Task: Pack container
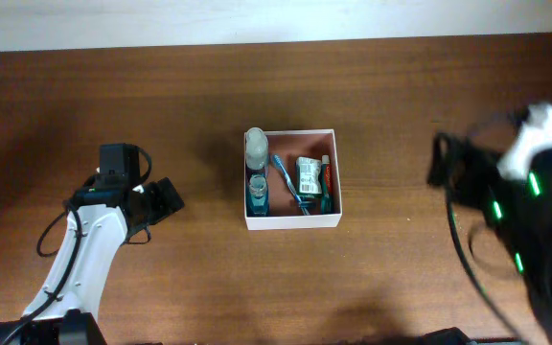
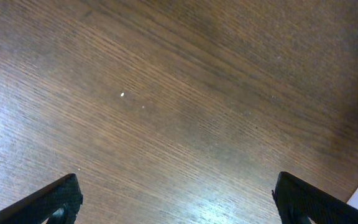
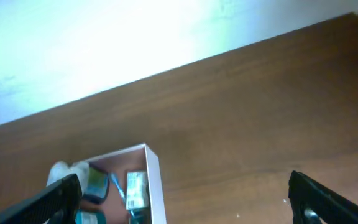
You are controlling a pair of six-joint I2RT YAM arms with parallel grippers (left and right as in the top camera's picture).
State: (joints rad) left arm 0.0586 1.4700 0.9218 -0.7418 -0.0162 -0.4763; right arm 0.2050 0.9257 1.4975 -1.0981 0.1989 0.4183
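From above, the square, shallow, white-walled container with its reddish-brown inside sits in the middle of the brown wooden table. It holds a clear bottle, a blue toothbrush and a green-and-white packet. The left gripper stands well off to its left, and the blurred right gripper well off to its right.

The left wrist camera shows black fingers spread wide over plain wood, with nothing between them.

The right wrist camera shows its fingers just as wide and gripping nothing, with the container low on the left.
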